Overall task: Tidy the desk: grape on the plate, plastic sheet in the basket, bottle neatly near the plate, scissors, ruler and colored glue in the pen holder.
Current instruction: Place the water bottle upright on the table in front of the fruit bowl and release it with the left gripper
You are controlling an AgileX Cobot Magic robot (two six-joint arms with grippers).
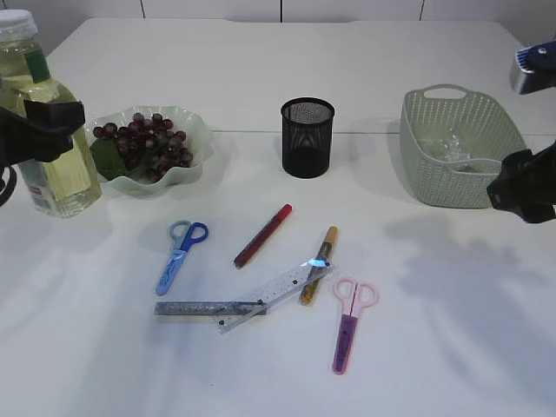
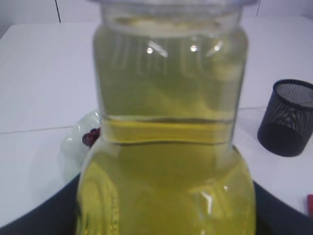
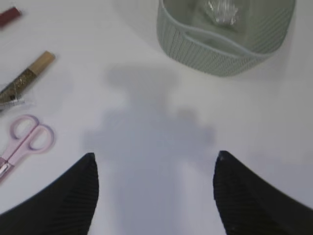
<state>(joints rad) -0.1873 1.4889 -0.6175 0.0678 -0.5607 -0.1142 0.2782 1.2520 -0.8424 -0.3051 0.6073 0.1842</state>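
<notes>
Your left hand [image 1: 39, 130] is clamped on the bottle [image 1: 39, 113], upright just left of the plate [image 1: 195, 130] with the grapes [image 1: 143, 143] on it. Your right hand [image 3: 154, 191] hangs over bare tabletop [image 1: 434, 304] near the basket [image 1: 465, 165], fingers [image 3: 63, 200] spread wide, nothing between them. Plastic sheet [image 3: 222, 12] lies in the basket. Blue scissors [image 1: 181, 254], red glue [image 1: 262, 235], gold glue [image 1: 319, 264], silver glue, the clear ruler and pink scissors [image 1: 350, 320] lie loose in front of the pen holder [image 1: 307, 137].
</notes>
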